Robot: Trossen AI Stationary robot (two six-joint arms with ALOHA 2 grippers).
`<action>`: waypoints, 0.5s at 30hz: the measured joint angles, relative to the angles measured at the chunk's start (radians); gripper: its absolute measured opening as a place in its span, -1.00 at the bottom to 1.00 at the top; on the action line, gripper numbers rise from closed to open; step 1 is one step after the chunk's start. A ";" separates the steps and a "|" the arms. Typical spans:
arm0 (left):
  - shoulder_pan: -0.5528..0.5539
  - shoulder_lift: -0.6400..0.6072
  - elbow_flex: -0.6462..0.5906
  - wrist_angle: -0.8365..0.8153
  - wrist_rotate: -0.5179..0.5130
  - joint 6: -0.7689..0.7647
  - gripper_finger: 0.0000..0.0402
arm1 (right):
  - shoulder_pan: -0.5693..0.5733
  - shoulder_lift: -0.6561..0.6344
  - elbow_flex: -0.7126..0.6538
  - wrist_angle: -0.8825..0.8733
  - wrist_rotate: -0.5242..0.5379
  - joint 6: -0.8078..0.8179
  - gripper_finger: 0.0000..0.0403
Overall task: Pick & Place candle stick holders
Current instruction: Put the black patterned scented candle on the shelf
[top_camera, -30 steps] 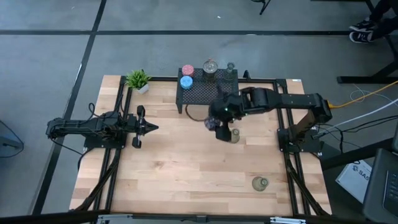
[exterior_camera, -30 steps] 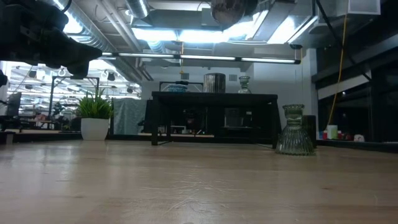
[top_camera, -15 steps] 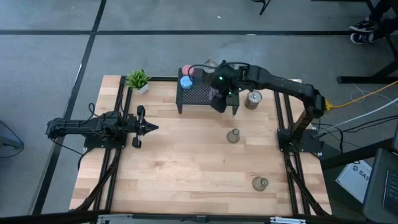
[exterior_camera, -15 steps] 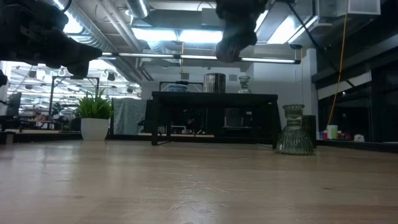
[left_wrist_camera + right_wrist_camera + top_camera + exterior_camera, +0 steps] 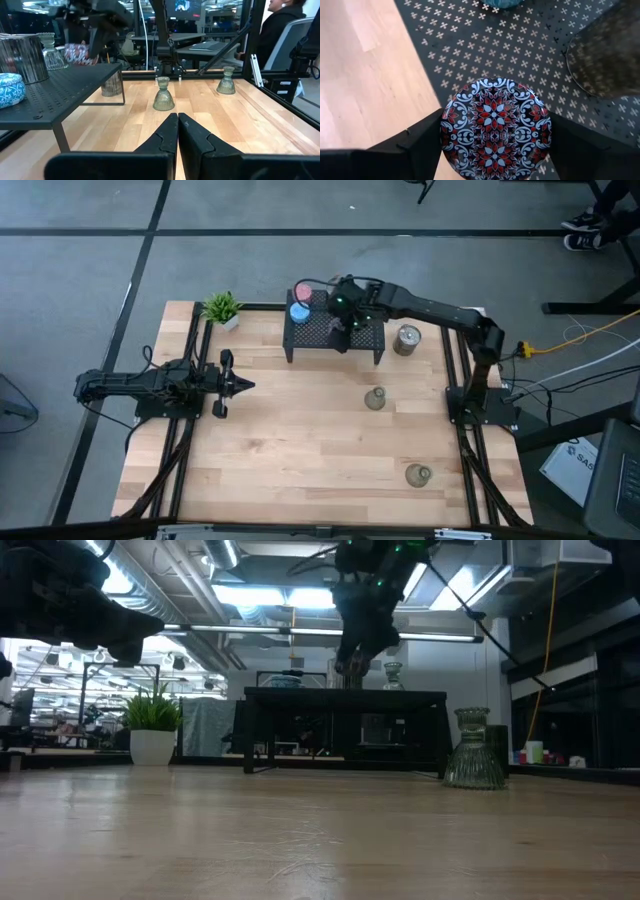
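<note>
A: Where is the right end effector (image 5: 495, 145) at this moment?

B: Over the black wire-mesh rack (image 5: 322, 332) at the far side of the bench (image 5: 300, 450). Its fingers (image 5: 415, 145) are clamped on either side of a round patterned holder (image 5: 495, 127), dark blue with red and white flowers, held above the rack's perforated top.

A: And the left end effector (image 5: 177, 135)?

B: Pressed together with nothing between the fingers, well up over the bench at the left side, well apart from the rack.

A: What else sits on the rack?

B: A pink holder (image 5: 303, 292) and a light blue holder (image 5: 299, 311) at its left end. The left wrist view also shows a shiny silver holder (image 5: 20, 57) and a clear glass one (image 5: 52, 52) up there.

A: Anything on the bench itself?

B: A silver holder (image 5: 407, 339) just right of the rack, an olive-grey glass holder (image 5: 375, 399) near the middle, and another olive-grey holder (image 5: 418, 475) towards the near right corner. A small potted plant (image 5: 222, 308) stands left of the rack.
</note>
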 joint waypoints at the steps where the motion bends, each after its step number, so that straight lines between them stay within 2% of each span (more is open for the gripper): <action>1: 0.000 0.000 0.000 0.000 0.000 0.000 -0.97 | -0.003 0.008 0.000 0.006 0.000 0.000 0.50; 15: 0.000 0.000 0.000 0.000 0.000 -0.001 -0.96 | -0.007 0.068 0.000 0.022 -0.002 0.011 0.52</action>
